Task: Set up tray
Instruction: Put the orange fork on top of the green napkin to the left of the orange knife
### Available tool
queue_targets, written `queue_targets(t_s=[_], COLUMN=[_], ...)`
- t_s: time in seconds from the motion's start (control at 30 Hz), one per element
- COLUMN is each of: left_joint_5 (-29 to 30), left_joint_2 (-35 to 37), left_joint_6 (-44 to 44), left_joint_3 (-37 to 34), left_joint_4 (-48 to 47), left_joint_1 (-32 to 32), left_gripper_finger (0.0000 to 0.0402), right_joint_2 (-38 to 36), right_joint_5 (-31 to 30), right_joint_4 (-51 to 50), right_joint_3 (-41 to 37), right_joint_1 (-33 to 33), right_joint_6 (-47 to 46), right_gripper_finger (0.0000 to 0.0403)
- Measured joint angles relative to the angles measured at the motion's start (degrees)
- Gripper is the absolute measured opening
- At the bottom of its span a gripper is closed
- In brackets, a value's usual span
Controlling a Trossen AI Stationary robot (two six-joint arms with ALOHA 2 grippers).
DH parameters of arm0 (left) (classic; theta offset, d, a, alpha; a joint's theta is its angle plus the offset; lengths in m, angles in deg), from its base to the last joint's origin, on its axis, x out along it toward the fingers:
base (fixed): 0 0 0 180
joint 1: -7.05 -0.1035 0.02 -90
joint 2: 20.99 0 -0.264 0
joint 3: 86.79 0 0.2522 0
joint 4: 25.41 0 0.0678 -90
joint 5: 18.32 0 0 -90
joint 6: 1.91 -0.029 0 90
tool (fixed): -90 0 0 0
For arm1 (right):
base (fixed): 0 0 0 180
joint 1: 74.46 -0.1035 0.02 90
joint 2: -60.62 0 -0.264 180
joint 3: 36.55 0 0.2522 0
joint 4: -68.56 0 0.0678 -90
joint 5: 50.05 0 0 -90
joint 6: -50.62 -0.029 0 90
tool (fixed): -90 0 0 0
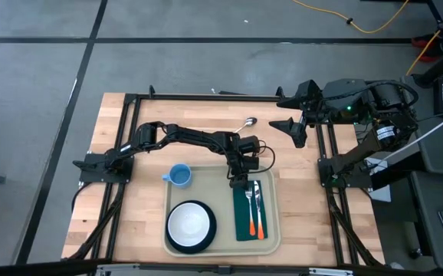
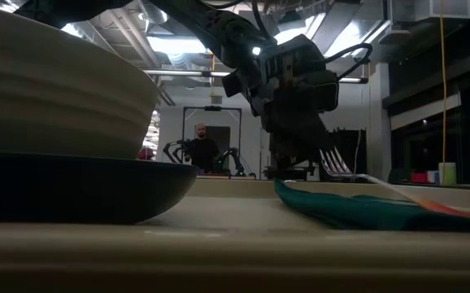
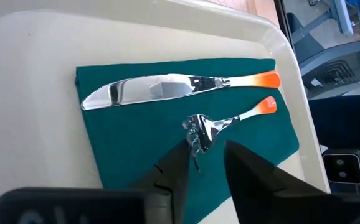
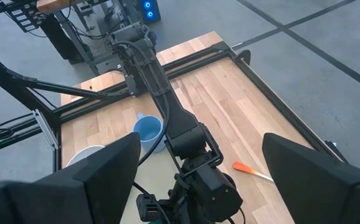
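Grey concrete floor surrounds a pale wooden table (image 1: pixel 129 222), and in the low view a person sits far off in the room behind it.

At the left edge of the table the left arm has its base, reaching inward across the wood. A small blue cup (image 1: pixel 179 175) stands in the far left corner of the tray (image 1: pixel 271 247). That cream tray lies at the near middle of the table. On its left half sits a dark round plate (image 1: pixel 210 236) with a white bowl (image 1: pixel 189 224) in it; on its right half lies a dark green napkin (image 1: pixel 242 228) bearing a knife (image 3: pixel 167 88) and a fork (image 3: pixel 227 121), both with orange handles, side by side.

The left gripper (image 3: pixel 200 160) hovers over the far end of the napkin, fingertips just at the fork's tines. Its jaws stand a little apart with nothing between them, so the fork looks freshly set down and released.

Farther right, a spoon (image 1: pixel 246 123) lies on the wood beyond the tray, untouched. The right gripper (image 1: pixel 293 129) waits above the table's far right side, jaws spread wide and empty.

Judging by this, the cutlery step is nearly done. The next move probably calls for lifting the left gripper straight up without dragging the fork, then fetching the spoon or the cup.
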Motion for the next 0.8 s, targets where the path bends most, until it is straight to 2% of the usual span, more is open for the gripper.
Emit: queue_targets(t_s=[0.23, 0.8], left_joint_5=[0.0, 0.1], left_joint_2=[0.0, 0.0], left_joint_6=[0.2, -0.3], left_joint_3=[0.0, 0.0], left_joint_4=[0.0, -0.4], left_joint_1=[0.0, -1.3], left_gripper_finger=[0.0122, 0.0157], right_joint_2=[0.0, 0.0], right_joint_5=[0.0, 0.0], right_joint_4=[0.0, 0.0], right_joint_3=[0.0, 0.0], right_joint_1=[0.0, 0.0], right_joint_6=[0.0, 0.0], right_gripper_finger=[0.0341, 0.0341])
